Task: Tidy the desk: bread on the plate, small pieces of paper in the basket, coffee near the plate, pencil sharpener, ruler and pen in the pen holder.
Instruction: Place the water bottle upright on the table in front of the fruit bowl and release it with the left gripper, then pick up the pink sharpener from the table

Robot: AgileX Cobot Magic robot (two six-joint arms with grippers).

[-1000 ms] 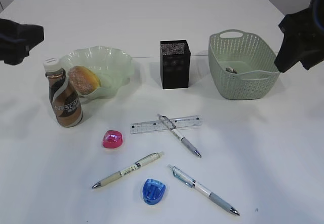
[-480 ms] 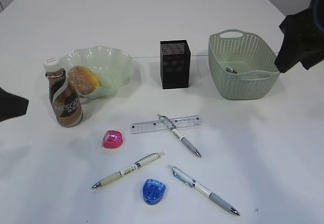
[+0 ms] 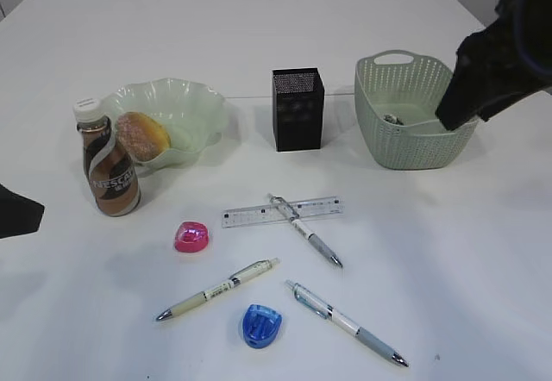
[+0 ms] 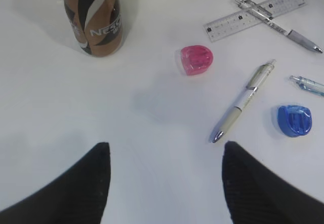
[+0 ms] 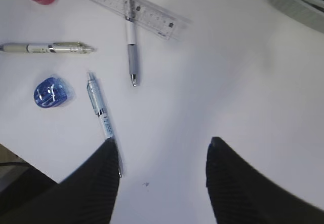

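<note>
The bread (image 3: 142,135) lies on the green plate (image 3: 197,105), with the coffee bottle (image 3: 110,170) beside it. A ruler (image 3: 283,211) lies under one pen (image 3: 304,230). A cream pen (image 3: 217,290), a blue pen (image 3: 345,322), a pink sharpener (image 3: 191,237) and a blue sharpener (image 3: 260,325) lie on the table. Paper (image 3: 393,120) is in the basket (image 3: 414,144). The black pen holder (image 3: 298,109) stands in the middle. My left gripper (image 4: 164,150) is open and empty above bare table left of the cream pen (image 4: 243,101). My right gripper (image 5: 162,145) is open and empty, high over the table right of the blue pen (image 5: 101,115).
The white table's front edge shows at the lower left of the right wrist view (image 5: 15,158). My right arm (image 3: 487,66) hangs over the basket's right end. My left arm (image 3: 17,210) shows at the left edge, below the bottle.
My left arm has dropped from the upper left to the lower left edge. My right arm has moved left over the basket's right side. No object has moved.
</note>
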